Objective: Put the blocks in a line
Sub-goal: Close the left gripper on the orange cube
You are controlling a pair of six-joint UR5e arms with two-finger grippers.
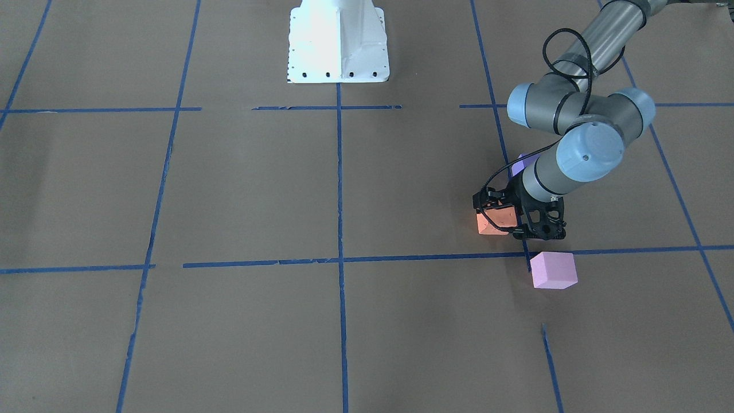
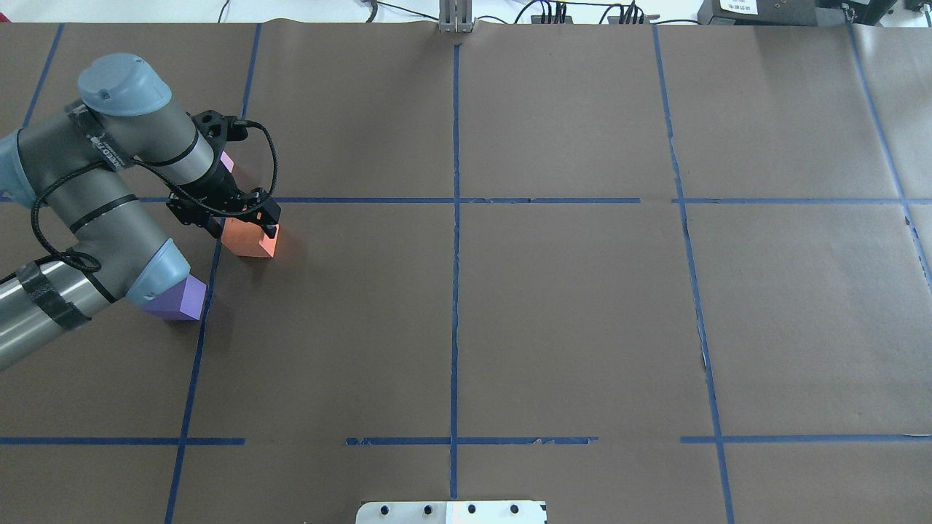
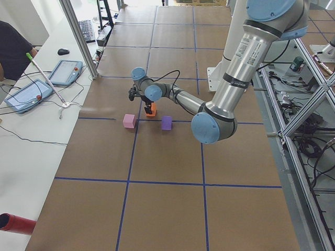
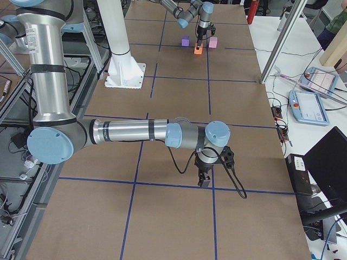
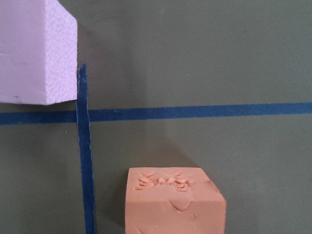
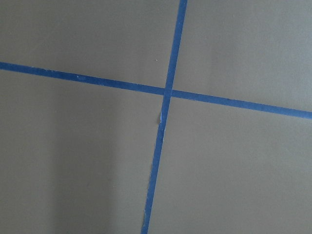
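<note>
The orange block (image 1: 491, 225) sits on the brown table, and my left gripper (image 1: 507, 221) is low over it with a finger on either side; the jaws look open, wider than the block. It also shows in the overhead view (image 2: 251, 241) under the left gripper (image 2: 244, 225), and at the bottom of the left wrist view (image 5: 173, 202). The pale pink block (image 1: 553, 269) lies just beyond it, and shows in the wrist view (image 5: 36, 48). The violet-purple block (image 2: 178, 300) is half hidden by the arm's elbow. My right gripper (image 4: 206, 177) hangs over a tape crossing far away; I cannot tell its state.
Blue tape lines (image 1: 339, 189) grid the table. The white robot base (image 1: 338, 40) stands at the middle of the robot's edge. Tablets (image 3: 63, 72) and a person are on a side bench beyond the far edge. A red cylinder (image 3: 15, 224) lies there.
</note>
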